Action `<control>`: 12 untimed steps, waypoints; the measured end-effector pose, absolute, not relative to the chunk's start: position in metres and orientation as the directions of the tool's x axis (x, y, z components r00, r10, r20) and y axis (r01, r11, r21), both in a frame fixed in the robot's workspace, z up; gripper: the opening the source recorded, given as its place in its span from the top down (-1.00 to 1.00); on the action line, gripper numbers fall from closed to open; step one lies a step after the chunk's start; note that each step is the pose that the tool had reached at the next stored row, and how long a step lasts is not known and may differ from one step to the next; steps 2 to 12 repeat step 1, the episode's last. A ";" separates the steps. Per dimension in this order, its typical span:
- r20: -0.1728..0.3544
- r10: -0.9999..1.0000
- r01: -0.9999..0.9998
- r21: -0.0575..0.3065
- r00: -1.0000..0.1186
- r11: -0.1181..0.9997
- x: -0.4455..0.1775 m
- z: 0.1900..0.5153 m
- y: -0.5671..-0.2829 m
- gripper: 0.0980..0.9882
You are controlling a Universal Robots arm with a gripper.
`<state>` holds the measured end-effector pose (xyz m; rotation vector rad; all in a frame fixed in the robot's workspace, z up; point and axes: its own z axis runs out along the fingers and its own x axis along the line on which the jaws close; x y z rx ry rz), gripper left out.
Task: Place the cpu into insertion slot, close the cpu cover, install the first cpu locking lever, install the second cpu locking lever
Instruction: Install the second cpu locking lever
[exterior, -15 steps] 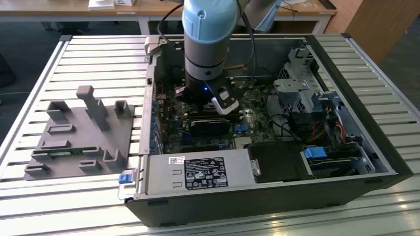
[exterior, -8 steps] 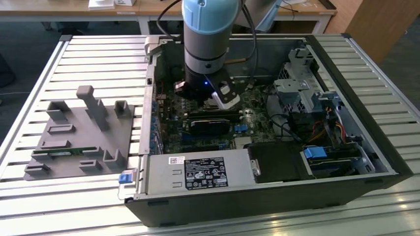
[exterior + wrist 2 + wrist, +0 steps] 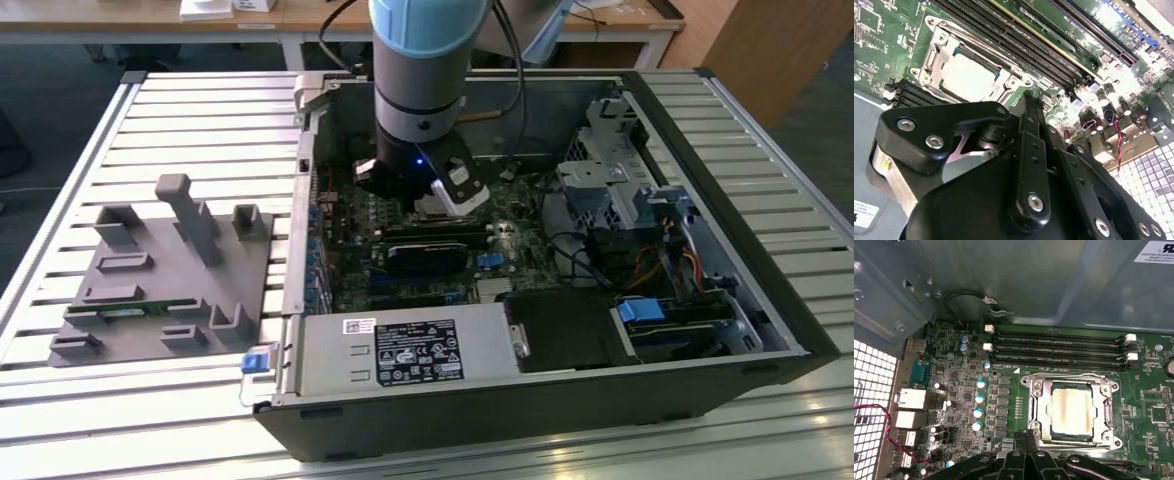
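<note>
Black end effector (image 3: 1026, 440) hangs low inside the open computer case (image 3: 747, 300), its two fingers (image 3: 1030, 125) pressed together with nothing between them, their tips just beside the near edge of the insertion slot (image 3: 1072, 410). Beyond those tips, the cpu (image 3: 1071, 409) lies flat in the slot, its dull silver top showing through the window of the cpu cover (image 3: 1036, 407), which is down over it. Farther on, long black memory slots (image 3: 1059, 347) run across the green circuit board (image 3: 959, 375). Outside the case, a grey fixture (image 3: 167, 280) sits on the slatted table (image 3: 200, 120).
</note>
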<state>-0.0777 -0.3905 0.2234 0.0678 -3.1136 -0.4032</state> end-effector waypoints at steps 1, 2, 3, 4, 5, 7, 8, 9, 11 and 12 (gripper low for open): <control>-0.004 -0.043 -0.043 0.254 -0.999 0.966 -0.078 0.223 -0.391 0.98; -0.004 -0.043 -0.043 0.254 -0.999 0.966 -0.078 0.223 -0.391 0.98; -0.004 -0.043 -0.043 0.254 -0.999 0.966 -0.078 0.223 -0.391 0.98; -0.004 -0.043 -0.043 0.254 -0.999 0.966 -0.078 0.223 -0.391 0.98; -0.004 -0.043 -0.043 0.254 -0.999 0.966 -0.078 0.223 -0.391 0.98; -0.004 -0.043 -0.043 0.254 -0.999 0.966 -0.078 0.223 -0.391 0.98; -0.004 -0.043 -0.043 0.254 -0.999 0.966 -0.078 0.223 -0.391 0.98; -0.004 -0.043 -0.043 0.254 -0.999 0.966 -0.078 0.223 -0.391 0.98; -0.004 -0.043 -0.043 0.254 -0.999 0.966 -0.078 0.223 -0.391 0.98; -0.004 -0.043 -0.043 0.254 -0.999 0.966 -0.078 0.223 -0.391 0.98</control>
